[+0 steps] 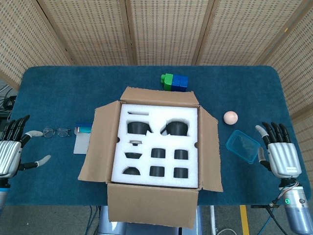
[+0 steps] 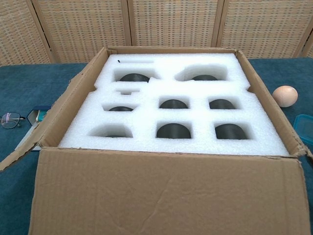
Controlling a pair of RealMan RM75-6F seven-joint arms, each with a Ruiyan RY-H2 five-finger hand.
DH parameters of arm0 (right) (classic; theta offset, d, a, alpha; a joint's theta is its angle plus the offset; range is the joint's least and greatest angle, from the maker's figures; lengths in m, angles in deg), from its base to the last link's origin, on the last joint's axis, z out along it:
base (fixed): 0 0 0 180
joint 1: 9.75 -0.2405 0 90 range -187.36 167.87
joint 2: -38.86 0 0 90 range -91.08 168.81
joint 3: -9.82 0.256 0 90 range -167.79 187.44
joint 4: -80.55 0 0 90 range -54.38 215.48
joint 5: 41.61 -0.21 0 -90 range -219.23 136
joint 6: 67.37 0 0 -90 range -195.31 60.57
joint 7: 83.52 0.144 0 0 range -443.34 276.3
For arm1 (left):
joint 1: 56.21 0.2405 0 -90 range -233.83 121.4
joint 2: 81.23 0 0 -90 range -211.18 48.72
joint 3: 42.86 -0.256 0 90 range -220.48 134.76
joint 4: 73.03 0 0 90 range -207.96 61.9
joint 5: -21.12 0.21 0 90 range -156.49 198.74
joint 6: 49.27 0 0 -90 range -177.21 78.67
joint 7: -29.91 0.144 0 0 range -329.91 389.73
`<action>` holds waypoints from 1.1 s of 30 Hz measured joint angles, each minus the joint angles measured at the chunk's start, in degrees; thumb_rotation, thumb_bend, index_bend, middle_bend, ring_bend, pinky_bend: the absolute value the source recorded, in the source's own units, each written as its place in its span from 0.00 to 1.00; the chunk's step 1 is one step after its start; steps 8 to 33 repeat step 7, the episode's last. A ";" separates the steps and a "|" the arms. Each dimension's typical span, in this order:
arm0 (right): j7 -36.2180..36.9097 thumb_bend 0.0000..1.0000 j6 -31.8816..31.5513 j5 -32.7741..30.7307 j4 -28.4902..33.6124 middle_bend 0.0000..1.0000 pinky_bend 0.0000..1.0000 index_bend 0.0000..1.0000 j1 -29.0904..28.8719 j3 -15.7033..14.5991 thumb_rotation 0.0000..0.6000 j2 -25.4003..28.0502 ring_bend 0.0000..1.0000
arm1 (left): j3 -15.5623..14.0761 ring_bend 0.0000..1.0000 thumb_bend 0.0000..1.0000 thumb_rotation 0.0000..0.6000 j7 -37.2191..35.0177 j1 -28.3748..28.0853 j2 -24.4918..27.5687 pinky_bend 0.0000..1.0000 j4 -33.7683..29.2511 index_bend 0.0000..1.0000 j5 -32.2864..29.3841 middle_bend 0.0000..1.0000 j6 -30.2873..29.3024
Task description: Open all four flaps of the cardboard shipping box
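Four flaps of the box (image 1: 157, 147) are lying open; both hands, left (image 1: 11, 152) at nine o'clock, right (image 1: 281, 154) at three, are in the air, open and empty. The near flap may be springing back.

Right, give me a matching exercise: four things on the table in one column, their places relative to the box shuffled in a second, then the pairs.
Things:
1. eyeglasses
2. building blocks
3. clear blue container
4. pale ball

Places, as the head view shows them:
A. behind the cardboard box, at its far flap
B. right of the box, nearest the right hand
C. left of the box, beyond a small card
D. right of the box, further back

Pairs: 1-C, 2-A, 3-B, 4-D
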 measured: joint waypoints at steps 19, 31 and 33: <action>0.11 0.62 -0.31 0.22 -0.18 0.11 0.00 0.13 0.21 -0.14 1.00 -0.30 0.00 | 0.04 0.00 0.16 0.71 1.39 2.07 0.00 0.00 -0.09 0.33 1.43 0.00 -1.07; 0.11 0.62 -0.31 0.22 -0.18 0.11 0.00 0.13 0.21 -0.14 1.00 -0.30 0.00 | 0.04 0.00 0.16 0.71 1.39 2.07 0.00 0.00 -0.09 0.33 1.43 0.00 -1.07; 0.11 0.62 -0.31 0.22 -0.18 0.11 0.00 0.13 0.21 -0.14 1.00 -0.30 0.00 | 0.04 0.00 0.16 0.71 1.39 2.07 0.00 0.00 -0.09 0.33 1.43 0.00 -1.07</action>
